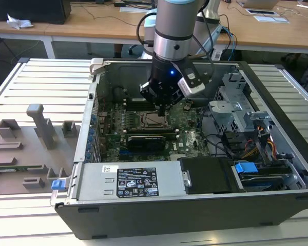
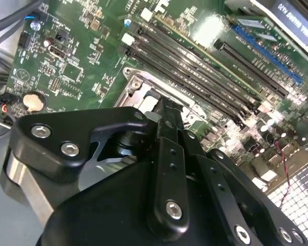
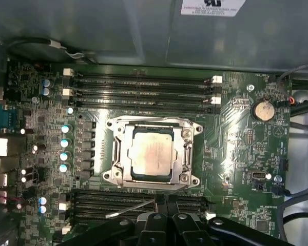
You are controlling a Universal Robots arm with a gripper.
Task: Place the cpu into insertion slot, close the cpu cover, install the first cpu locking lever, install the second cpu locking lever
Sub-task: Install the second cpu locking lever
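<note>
Seated flat in the socket (image 3: 195, 128): the chip (image 3: 151, 154), pale metal top facing up, seen in the first wrist view. Closed down over it, the cover plate (image 3: 120, 154), with its square window framing the chip on all sides. Rows of long black memory slots (image 3: 143, 87) on two opposite sides of the socket, green board all around.

Hanging just above the board, over the edge of the socket: the pincer (image 3: 162, 201). Narrow, fingertips (image 3: 159, 202) drawn together, nothing gripped between them as far as can be told. Close beside the fingertips, a thin silver lever (image 3: 128, 209), slanting out over the nearer memory slots. Cannot tell whether touched by the fingertips or only near them.

In the second wrist view, the same pincer (image 2: 167, 110) with its tip over the socket's metal rim, and a round coin battery (image 2: 33, 101) well apart from it on the board.

In the exterior view, arm reaching straight down into the open computer case (image 1: 159, 215), pincer (image 1: 161, 111) over the socket near the middle of the board. At six o'clock from the pincer, a grey power supply box (image 1: 128, 182) along the case wall. At nine o'clock from the case, on the exterior view's left, grey plastic holders (image 1: 25, 148) on a slatted table (image 1: 41, 77).
</note>
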